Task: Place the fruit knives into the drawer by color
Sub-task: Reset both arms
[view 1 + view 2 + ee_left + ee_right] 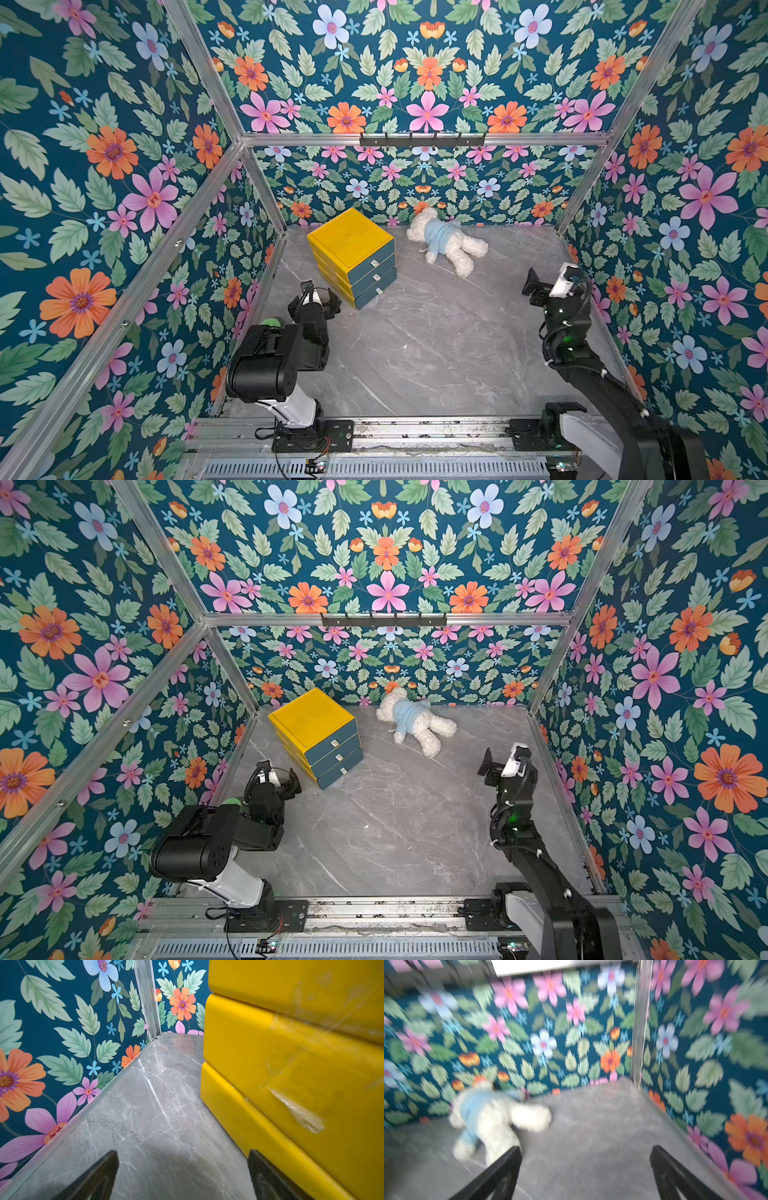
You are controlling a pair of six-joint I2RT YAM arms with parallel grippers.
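No fruit knives show in any view. The yellow drawer cabinet stands at the back left of the grey marble table, its three teal drawer fronts all shut. My left gripper hangs open and empty just left of the cabinet's front corner. In the left wrist view the cabinet's yellow side fills one side, close to one finger of the left gripper. My right gripper is open and empty near the right wall, above the table.
A white teddy bear in a light blue top lies face down at the back, right of the cabinet. A black hook rack hangs on the back rail. Floral walls enclose the table on three sides.
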